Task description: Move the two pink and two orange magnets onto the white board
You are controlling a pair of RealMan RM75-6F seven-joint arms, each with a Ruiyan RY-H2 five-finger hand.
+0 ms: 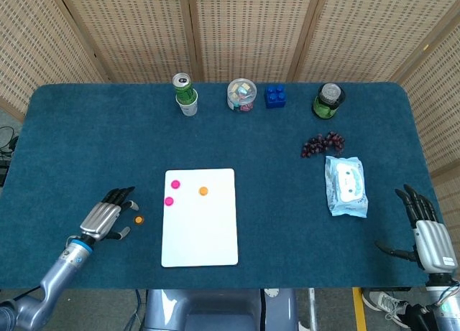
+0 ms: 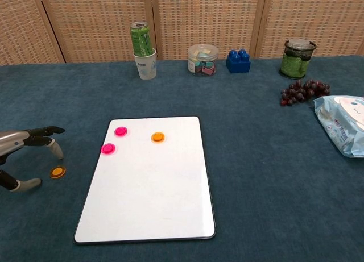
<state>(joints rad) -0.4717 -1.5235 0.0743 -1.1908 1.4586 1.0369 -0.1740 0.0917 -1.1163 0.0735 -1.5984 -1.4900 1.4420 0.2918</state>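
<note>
**Felt-blue table, three discs on the board, one still on the cloth**

Blue napped cloth [image 1: 86,130] covers the whole table, soft and matte. At its centre lies the white board [image 1: 200,230], a smooth glossy rectangle with rounded corners and a thin dark edge. Two pink magnets [image 1: 175,184] [image 1: 169,201], small flat round discs, sit near the board's 10 o'clock corner, the lower one close to the left edge. One orange magnet [image 1: 203,191] lies just to their right, also on the board. The second orange magnet [image 2: 57,172] rests on the cloth, off the board at about 9 o'clock from it.

Just left of that loose disc is the left hand [image 1: 105,216], metal-backed with dark fingers; it holds nothing, its fingers spread and slightly arched, the tips near the disc but apart from it. The right hand [image 1: 429,235] sits at the table's 4 o'clock edge, released, fingers straight and splayed.

Along the far edge at 12 o'clock stand a green can in a white paper cup [image 1: 185,94], a clear round jar [image 1: 241,94], a knobbed blue plastic brick [image 1: 274,96] and a dark green lidded jar [image 1: 328,100]. Toward 2 o'clock lie a bunch of dark grapes [image 1: 321,143] and a crinkly pack of wipes [image 1: 346,185].
</note>
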